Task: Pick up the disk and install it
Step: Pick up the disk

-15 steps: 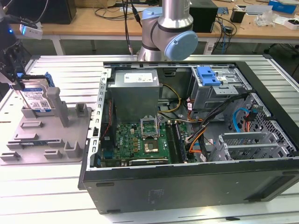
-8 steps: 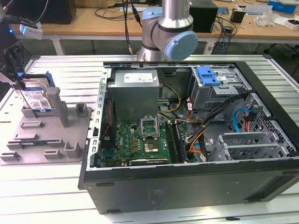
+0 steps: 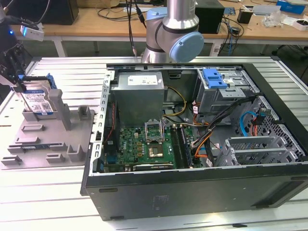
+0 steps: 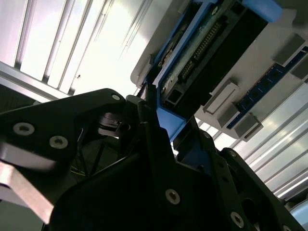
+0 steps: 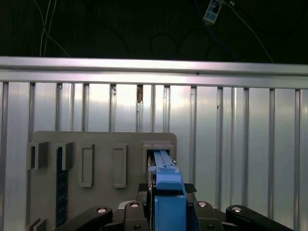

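Gripper (image 5: 169, 191) clamped on disk (image 3: 38, 102), upright in grey fixture (image 3: 45, 144) slot, beside open PC case (image 3: 192, 187).

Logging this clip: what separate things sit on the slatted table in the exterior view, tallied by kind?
Open computer case: 1
Grey holder tray: 1
Disk, standing in that tray: 1
Blue memory stick, in that tray: 1
Total: 4

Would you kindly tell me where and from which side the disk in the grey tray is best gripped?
Probably by its top edge, across the thin blue frame, coming straight down. The disk stands on edge in a slot of the grey tray, so only its upper part is free.
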Controlling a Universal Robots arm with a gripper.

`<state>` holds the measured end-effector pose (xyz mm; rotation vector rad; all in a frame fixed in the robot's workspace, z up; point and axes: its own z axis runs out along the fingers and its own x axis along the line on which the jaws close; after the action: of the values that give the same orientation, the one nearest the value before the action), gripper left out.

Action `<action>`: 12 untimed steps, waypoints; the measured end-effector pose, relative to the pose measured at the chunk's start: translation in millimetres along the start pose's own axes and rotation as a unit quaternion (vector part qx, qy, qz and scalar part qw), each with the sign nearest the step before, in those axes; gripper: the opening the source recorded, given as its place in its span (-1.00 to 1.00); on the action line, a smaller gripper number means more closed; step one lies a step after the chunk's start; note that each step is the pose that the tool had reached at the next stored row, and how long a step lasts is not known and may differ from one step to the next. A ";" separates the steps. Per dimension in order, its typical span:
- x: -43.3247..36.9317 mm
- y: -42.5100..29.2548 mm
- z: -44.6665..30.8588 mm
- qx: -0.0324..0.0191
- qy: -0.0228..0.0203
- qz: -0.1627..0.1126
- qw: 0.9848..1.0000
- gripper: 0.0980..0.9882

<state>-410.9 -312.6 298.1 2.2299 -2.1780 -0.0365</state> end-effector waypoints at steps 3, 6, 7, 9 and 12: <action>0.0 0.0 0.0 0.000 0.000 0.000 1.000 -0.39; 0.0 0.0 0.1 0.000 0.000 0.000 1.000 -0.39; 0.0 0.0 0.1 0.000 0.000 0.000 1.000 -0.39; 0.0 0.0 0.1 0.000 0.000 0.000 1.000 -0.39; 0.0 0.0 0.2 0.000 0.000 0.000 1.000 -0.39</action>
<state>-410.9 -312.6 297.9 2.2299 -2.1780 -0.0365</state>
